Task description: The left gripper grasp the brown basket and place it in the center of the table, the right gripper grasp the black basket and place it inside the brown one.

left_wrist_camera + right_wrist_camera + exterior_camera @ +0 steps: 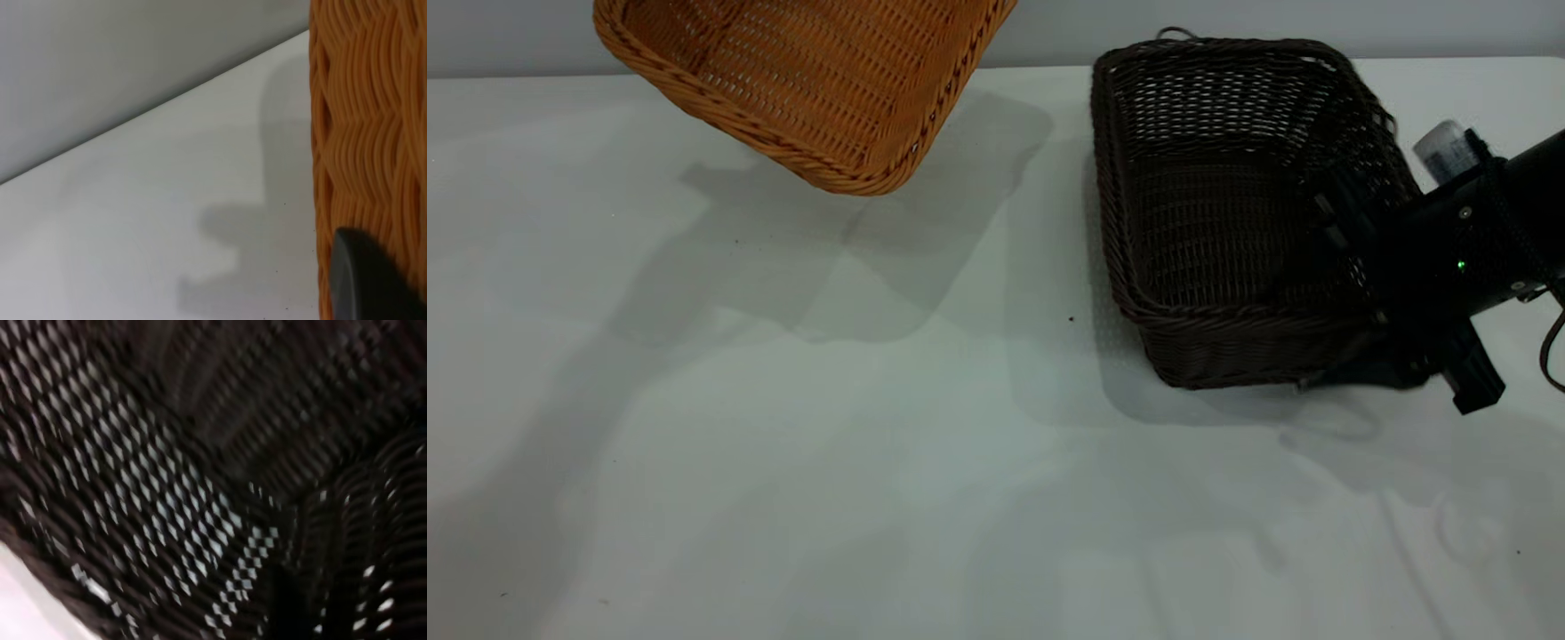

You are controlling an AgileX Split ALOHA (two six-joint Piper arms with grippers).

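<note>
The brown basket (809,80) hangs tilted in the air above the table's (783,462) far left, its top cut off by the frame. My left gripper is out of the exterior view. In the left wrist view one dark finger (370,283) lies flat against the basket's orange outer wall (367,133), holding it. The black basket (1227,213) is at the right with a shadow under its near edge. My right gripper (1352,244) is closing on its right wall. The right wrist view is filled with its dark weave (167,487).
A grey wall runs behind the table's far edge (1049,76). The brown basket's shadow falls on the tabletop at centre-left (809,267). The right arm's black body (1476,249) reaches in from the right edge.
</note>
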